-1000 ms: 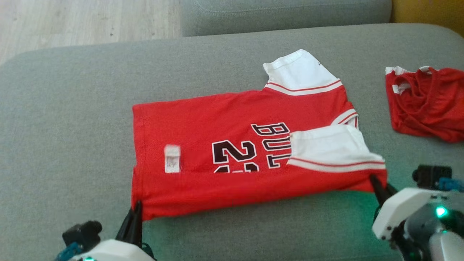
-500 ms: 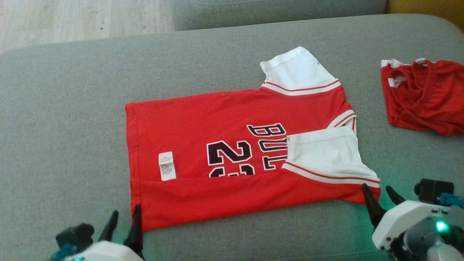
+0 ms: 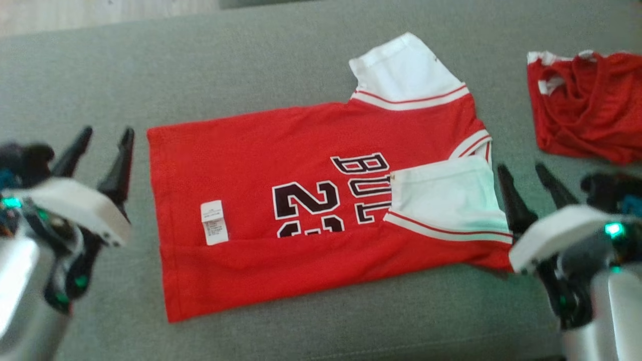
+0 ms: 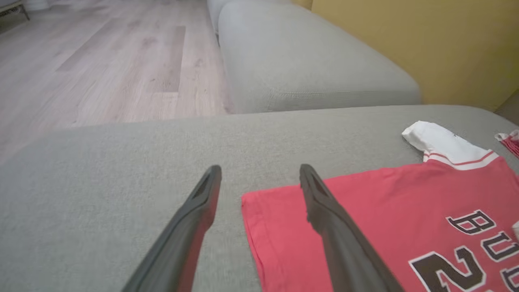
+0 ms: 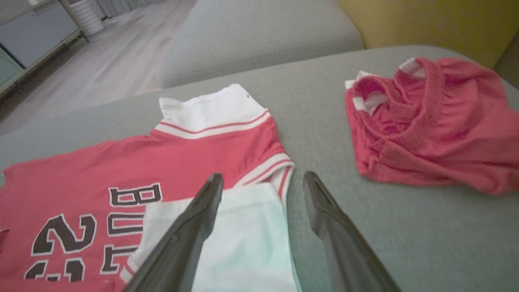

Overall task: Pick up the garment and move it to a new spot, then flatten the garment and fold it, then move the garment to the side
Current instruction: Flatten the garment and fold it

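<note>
The garment (image 3: 281, 150), a red jersey with white sleeves and black letters and a number, lies on the grey cushion (image 3: 251, 65). Its near long edge is folded up over the chest, one white sleeve (image 3: 446, 200) lying on the letters. My left gripper (image 3: 103, 138) hovers open just left of the jersey's hem end; in the left wrist view (image 4: 259, 172) its right finger hangs over the hem corner of the garment (image 4: 385, 211). My right gripper (image 3: 519, 173) stands open at the collar end, right of the folded sleeve; the right wrist view (image 5: 261, 178) has its left finger over the folded sleeve of the garment (image 5: 121, 162). Neither holds anything.
Crumpled red shorts (image 3: 592, 105) lie at the far right of the cushion, also in the right wrist view (image 5: 429, 134). A second grey cushion (image 4: 300, 61) sits behind, with wood floor (image 4: 101, 61) to its left and a yellow wall (image 4: 425, 40) to its right.
Both grippers have opened, let go of the jersey's near edge, and risen up along its two ends. The jersey lies with its near edge folded over. The head camera has tilted down.
</note>
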Robot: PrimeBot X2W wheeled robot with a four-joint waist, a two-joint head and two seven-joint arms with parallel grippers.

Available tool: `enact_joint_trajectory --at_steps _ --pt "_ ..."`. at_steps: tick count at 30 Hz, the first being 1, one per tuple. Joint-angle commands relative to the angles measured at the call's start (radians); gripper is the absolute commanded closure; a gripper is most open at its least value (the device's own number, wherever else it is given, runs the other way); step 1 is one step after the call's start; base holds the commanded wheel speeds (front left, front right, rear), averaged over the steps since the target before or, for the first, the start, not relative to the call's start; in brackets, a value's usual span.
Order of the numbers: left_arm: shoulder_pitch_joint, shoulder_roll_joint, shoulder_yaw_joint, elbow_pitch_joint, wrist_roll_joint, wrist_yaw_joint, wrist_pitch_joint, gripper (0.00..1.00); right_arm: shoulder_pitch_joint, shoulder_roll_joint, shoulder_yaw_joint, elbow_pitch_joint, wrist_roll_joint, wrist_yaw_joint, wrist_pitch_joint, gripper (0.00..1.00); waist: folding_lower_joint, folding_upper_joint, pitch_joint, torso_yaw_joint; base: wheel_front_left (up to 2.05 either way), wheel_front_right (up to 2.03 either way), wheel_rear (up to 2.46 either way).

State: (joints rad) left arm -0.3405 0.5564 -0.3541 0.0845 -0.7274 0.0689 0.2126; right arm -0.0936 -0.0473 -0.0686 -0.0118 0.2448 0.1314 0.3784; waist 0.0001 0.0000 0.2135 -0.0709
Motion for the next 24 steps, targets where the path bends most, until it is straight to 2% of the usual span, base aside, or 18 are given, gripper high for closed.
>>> enact_joint_trajectory --at_steps 1,8,16,23,24 --pt "-0.078 0.062 0.036 0.0 0.011 -0.015 0.04 0.0 -0.065 -0.021 0.038 -0.047 -0.003 -0.001 -0.008 0.0 -0.0001 0.0 0.045 -0.024 0.0 0.0 0.0" --pt "-0.216 0.104 -0.002 0.127 -0.003 -0.075 0.19 0.0 -0.223 -0.039 0.107 -0.046 0.005 -0.001 -0.02 0.0 -0.0001 0.0 0.154 -0.072 0.0 0.0 0.0" --pt "-0.273 0.115 0.008 0.2 -0.023 -0.079 0.23 0.0 -0.323 -0.049 0.143 -0.02 0.02 -0.001 -0.053 0.0 -0.0001 0.0 0.228 -0.109 0.0 0.0 0.0" --pt "-0.256 0.128 -0.017 0.209 -0.044 -0.097 0.296 0.0 -0.347 -0.064 0.151 -0.003 0.028 -0.001 -0.062 0.0 -0.0001 0.0 0.235 -0.113 0.0 0.0 0.0" --pt "-0.252 0.129 -0.021 0.202 -0.049 -0.1 0.309 0.02 -0.352 -0.069 0.15 -0.002 0.027 -0.001 -0.062 0.0 -0.0001 0.0 0.234 -0.109 0.0 0.0 0.0"
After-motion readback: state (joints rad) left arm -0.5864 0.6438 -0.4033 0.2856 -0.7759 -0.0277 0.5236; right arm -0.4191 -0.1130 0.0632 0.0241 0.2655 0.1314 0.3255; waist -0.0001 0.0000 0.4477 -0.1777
